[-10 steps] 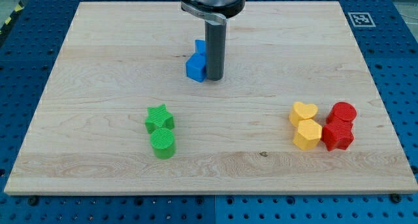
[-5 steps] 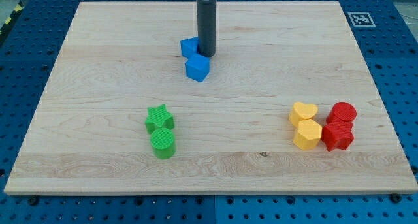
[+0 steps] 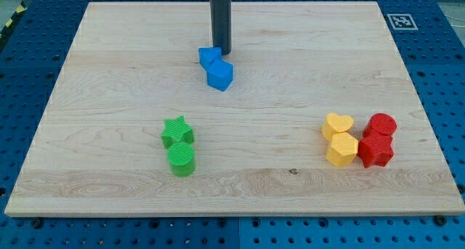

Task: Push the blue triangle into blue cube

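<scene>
My tip (image 3: 221,53) is sitting just beside the blue triangle (image 3: 209,57), on its top-right side, near the middle of the board's top edge. Blue triangle is touching the blue cube (image 3: 220,75), which is lying just below it. No pincer on this rig (just a rod), so nothing is being gripped. Green star (image 3: 177,131) and green cylinder (image 3: 181,160) are sitting toward the bottom-left.

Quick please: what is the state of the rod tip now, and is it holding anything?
My tip: a bare rod with no jaws, holding nothing. It sits at the upper right edge of the blue triangle, which touches the blue cube.
</scene>
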Motion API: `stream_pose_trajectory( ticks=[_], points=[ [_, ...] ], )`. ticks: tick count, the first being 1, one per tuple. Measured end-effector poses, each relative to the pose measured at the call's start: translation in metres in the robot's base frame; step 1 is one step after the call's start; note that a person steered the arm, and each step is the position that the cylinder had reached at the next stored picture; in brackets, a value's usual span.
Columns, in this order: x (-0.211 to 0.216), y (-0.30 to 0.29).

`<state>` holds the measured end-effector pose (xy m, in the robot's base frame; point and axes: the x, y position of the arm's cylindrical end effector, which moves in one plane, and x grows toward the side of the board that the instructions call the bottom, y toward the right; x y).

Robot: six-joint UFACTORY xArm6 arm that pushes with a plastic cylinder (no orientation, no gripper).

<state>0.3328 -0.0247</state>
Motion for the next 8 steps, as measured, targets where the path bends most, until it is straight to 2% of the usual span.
stream_pose_trajectory(
  ticks=[5,8],
  points=[
    [0.0,-0.01],
    [-0.026,0.0]
  ],
)
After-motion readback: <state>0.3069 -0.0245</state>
